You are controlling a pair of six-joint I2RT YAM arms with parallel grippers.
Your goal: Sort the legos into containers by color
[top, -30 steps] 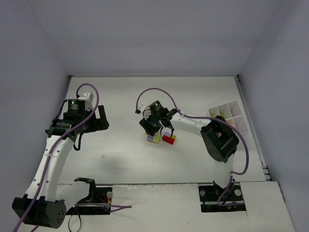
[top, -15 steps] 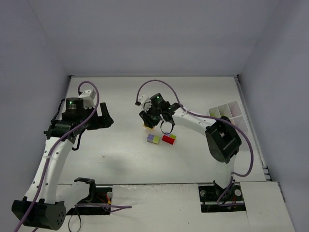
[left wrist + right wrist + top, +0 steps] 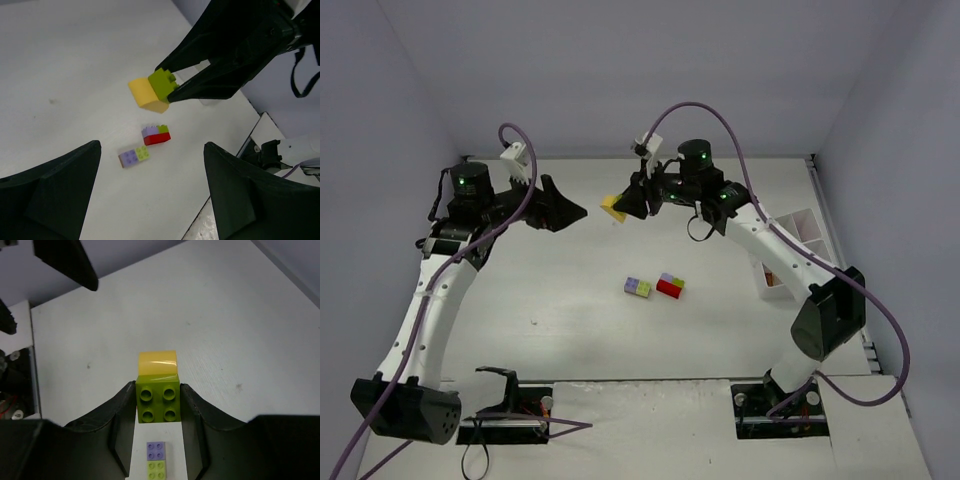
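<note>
Two joined legos, a yellow brick (image 3: 157,363) and a lime brick (image 3: 158,403), have risen from the desk's middle toward its far edge. The right gripper (image 3: 626,204) clamps the lime brick. The left gripper (image 3: 568,209), fingers apart, has swung up, pointing at them. The lavender-lime pair (image 3: 638,288) and red cluster (image 3: 670,286) stayed mid-desk; the tray (image 3: 812,228) sits at the right edge.

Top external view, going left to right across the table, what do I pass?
left gripper, open → yellow-and-green brick pair, held up by the right gripper → lavender-and-lime bricks on the table → red brick cluster → white divided tray
</note>
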